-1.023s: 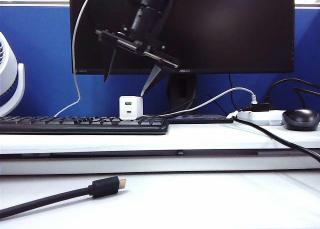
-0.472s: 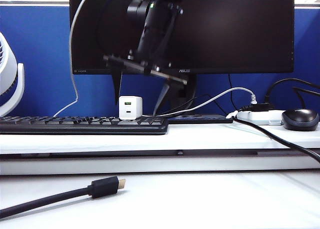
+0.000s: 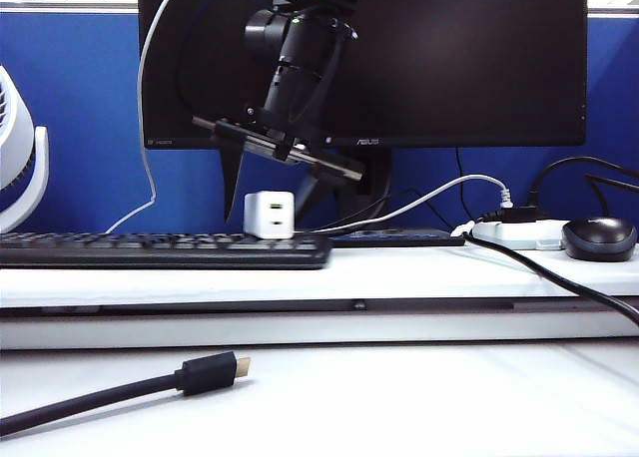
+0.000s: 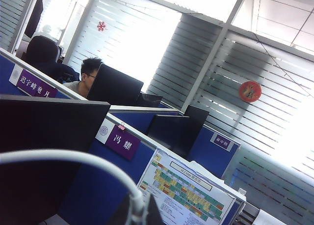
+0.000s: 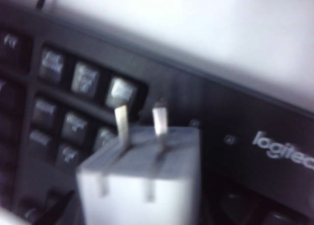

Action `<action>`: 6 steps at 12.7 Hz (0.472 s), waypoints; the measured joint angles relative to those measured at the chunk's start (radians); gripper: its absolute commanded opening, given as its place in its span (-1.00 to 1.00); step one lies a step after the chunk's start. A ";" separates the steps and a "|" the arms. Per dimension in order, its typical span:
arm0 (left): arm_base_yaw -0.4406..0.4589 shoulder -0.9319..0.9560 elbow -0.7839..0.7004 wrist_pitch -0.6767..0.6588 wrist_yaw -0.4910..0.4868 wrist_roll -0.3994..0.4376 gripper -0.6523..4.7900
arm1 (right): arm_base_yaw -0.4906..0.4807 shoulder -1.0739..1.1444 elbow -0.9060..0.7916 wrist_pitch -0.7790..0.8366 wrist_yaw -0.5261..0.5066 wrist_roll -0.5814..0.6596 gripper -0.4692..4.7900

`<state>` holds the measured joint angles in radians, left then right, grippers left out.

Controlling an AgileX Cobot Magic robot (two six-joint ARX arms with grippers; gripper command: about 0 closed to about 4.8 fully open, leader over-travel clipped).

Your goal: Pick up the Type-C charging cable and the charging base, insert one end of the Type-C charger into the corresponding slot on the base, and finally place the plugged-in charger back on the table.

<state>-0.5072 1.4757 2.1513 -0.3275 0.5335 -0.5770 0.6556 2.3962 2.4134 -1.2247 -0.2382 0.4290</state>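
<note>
A black robot arm reached down in front of a dark monitor (image 3: 399, 58), its right gripper (image 3: 268, 193) straddling the charging base (image 3: 270, 215). That small white block stood on the far edge of a black keyboard (image 3: 160, 249), on the raised shelf of the white bench (image 3: 399, 397). One finger hung on either side of the block, apparently so the gripper could clamp its flat sides. Whether the fingers already pressed the block, I could not tell; they looked part-way shut, not clenched.

The right wrist camera looked down on the block, whose two metal prongs (image 5: 140, 123) pointed backward. That left its port face turned to the front, probably handy for plugging later.

The left gripper showed only its dark fingertips, in its own wrist view; it read as clenched. A thin white cord, likely the Type-C charging cable (image 4: 73, 158), arched close across the left wrist camera's view, which faced office windows. In the exterior view a thin white cable (image 3: 148, 118) hung from the upper left, suggesting it was held aloft, clear of the desk.

A thick black cable (image 3: 110, 392) lay untouched in front.
</note>
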 measured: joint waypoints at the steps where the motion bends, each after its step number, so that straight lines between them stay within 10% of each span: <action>1: 0.000 0.000 0.000 -0.002 0.002 0.000 -0.78 | 0.000 0.002 0.000 0.032 -0.062 -0.004 0.45; 3: 0.000 -0.001 0.000 -0.006 0.006 0.000 -0.78 | 0.005 0.002 0.000 0.035 -0.070 -0.005 -0.83; 6: 0.000 -0.001 0.000 -0.006 0.006 0.000 -0.78 | 0.004 -0.001 0.002 0.004 -0.077 -0.008 -0.81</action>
<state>-0.5072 1.4746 2.1509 -0.3336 0.5392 -0.5774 0.6594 2.3955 2.4149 -1.2205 -0.3149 0.4213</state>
